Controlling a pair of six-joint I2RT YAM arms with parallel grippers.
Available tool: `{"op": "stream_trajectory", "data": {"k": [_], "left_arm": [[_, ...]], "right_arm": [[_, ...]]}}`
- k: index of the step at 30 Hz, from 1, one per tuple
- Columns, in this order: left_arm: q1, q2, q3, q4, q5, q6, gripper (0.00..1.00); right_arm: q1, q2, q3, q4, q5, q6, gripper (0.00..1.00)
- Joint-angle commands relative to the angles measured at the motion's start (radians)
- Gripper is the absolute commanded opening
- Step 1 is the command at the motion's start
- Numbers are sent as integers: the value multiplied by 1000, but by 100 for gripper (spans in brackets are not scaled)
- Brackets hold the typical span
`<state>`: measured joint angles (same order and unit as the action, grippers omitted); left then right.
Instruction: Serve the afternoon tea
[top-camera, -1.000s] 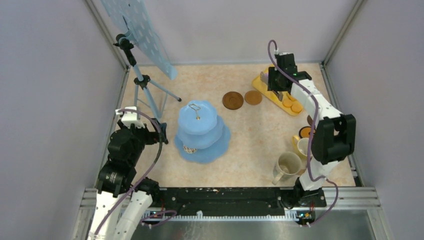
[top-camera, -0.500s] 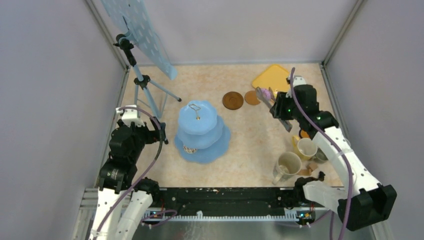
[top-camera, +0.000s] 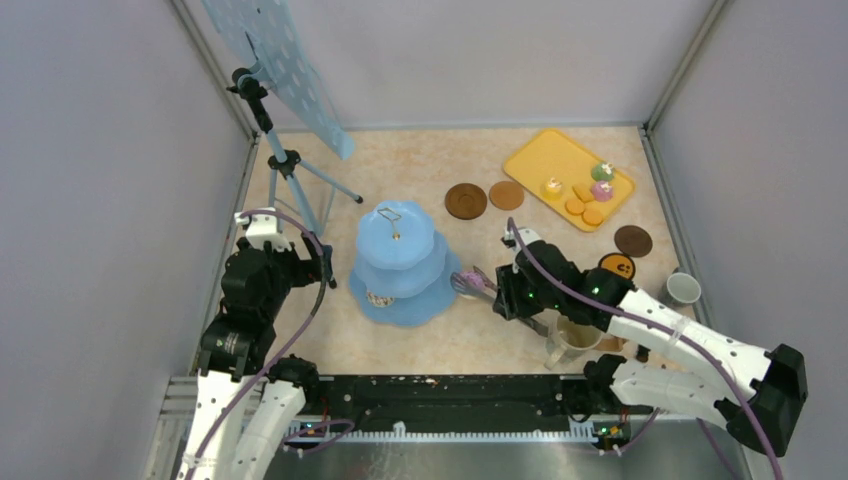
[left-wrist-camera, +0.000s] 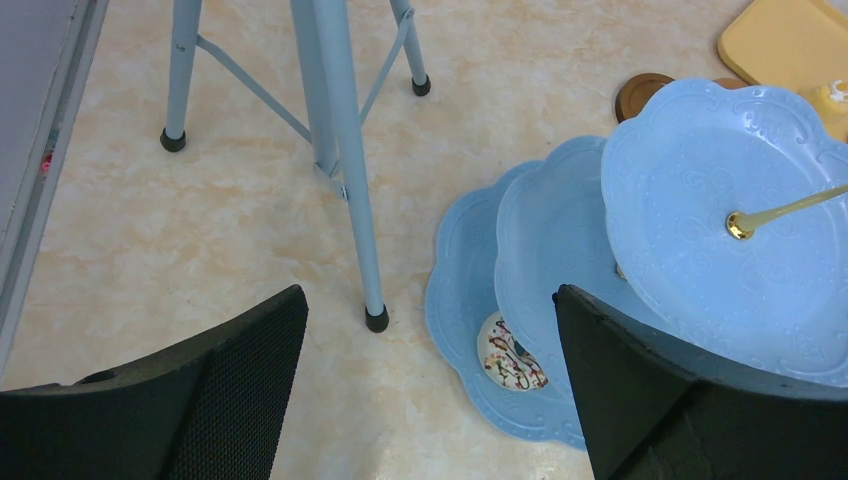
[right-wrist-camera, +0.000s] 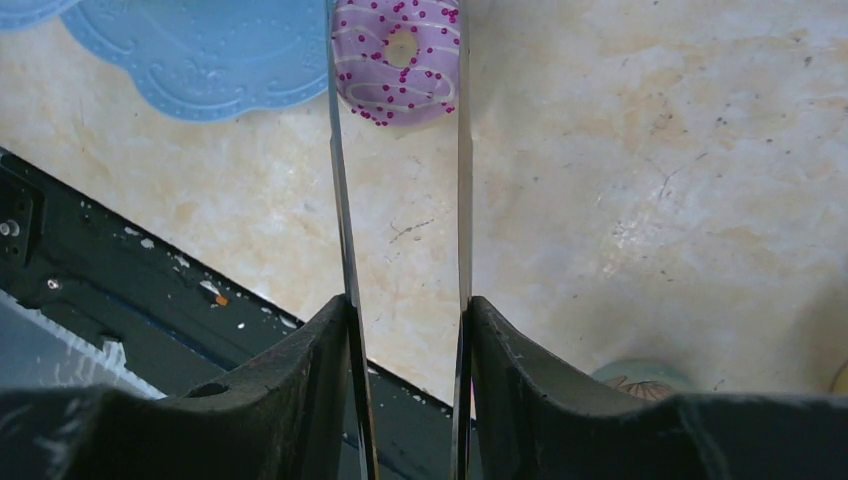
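My right gripper (right-wrist-camera: 405, 330) is shut on the metal tongs (right-wrist-camera: 341, 200). The tongs' tips pinch a purple sprinkled donut (right-wrist-camera: 398, 60), which hangs just off the right edge of the blue three-tier stand (top-camera: 405, 265). From above, the purple donut (top-camera: 466, 283) nearly touches the stand's bottom plate. A white donut with sprinkles (left-wrist-camera: 512, 357) lies on that bottom plate. My left gripper (left-wrist-camera: 430, 380) stands open and holds nothing, left of the stand. Cupcakes (top-camera: 602, 172) and orange biscuits (top-camera: 583, 205) sit on the yellow tray (top-camera: 545, 160).
Brown coasters (top-camera: 465, 200) lie behind the stand, another (top-camera: 632, 241) to the right. A beige mug (top-camera: 572, 338) stands under my right arm and a grey mug (top-camera: 683, 288) near the right wall. A blue tripod (top-camera: 285, 160) stands at back left.
My right arm swung from the yellow tray at back right to the front centre, carrying the purple donut in the tongs to the stand's right edge. The left arm stayed still.
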<state>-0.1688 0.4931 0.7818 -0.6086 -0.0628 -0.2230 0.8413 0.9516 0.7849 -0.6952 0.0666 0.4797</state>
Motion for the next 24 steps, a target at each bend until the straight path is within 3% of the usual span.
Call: {"op": "stream_trajectory", "data": {"k": [1, 13, 24], "left_arm": [[6, 2, 40, 13, 15, -6, 99], [8, -8, 37, 13, 15, -6, 99], [9, -1, 38, 17, 24, -1, 99]], "right_arm": [[102, 24, 39, 35, 93, 70, 40], [260, 167, 142, 123, 141, 62, 40], [286, 330, 163, 229, 148, 6, 43]]}}
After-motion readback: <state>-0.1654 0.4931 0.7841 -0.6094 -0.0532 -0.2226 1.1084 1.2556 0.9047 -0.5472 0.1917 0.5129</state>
